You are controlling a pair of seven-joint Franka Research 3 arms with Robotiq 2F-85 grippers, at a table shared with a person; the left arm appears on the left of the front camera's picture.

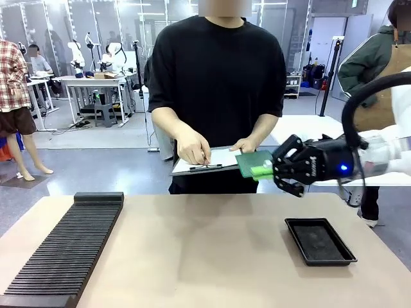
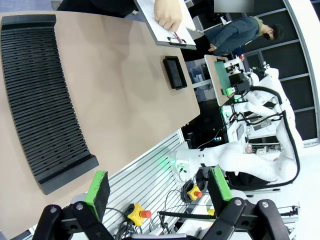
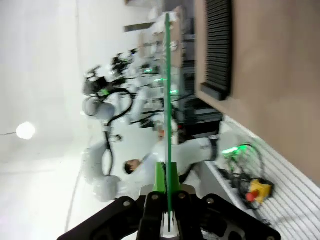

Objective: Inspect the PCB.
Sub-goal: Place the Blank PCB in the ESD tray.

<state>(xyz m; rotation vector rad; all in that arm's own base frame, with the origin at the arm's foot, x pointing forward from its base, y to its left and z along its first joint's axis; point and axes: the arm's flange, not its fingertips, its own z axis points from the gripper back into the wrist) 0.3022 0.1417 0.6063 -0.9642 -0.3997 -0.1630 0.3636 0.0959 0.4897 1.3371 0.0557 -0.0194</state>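
Above the far right of the desk, the right pincer (image 1: 268, 168) is clamped on the thin flat green rectangular PCB (image 1: 253, 163), gripping it by one edge and holding it up in the air toward the person. Right wrist view: board seen edge-on (image 3: 167, 100) between the closed green pads (image 3: 159, 179). Just beside the board, the person's hand (image 1: 246, 145) supports a clipboard with white paper (image 1: 218, 158); the other hand (image 1: 192, 149) holds a pen on the sheet, apparently writing. Black rectangular tray (image 1: 320, 240) lies on the beige desk (image 1: 205, 256) below the board, nothing in it. Long black ribbed rack (image 1: 64, 247) sits at the desk's left. Left pincer (image 2: 159, 187) hangs off the desk edge, jaws wide, nothing held. Judgement: PCB already picked up and presented, inspection under way; setting the board down is probably left.
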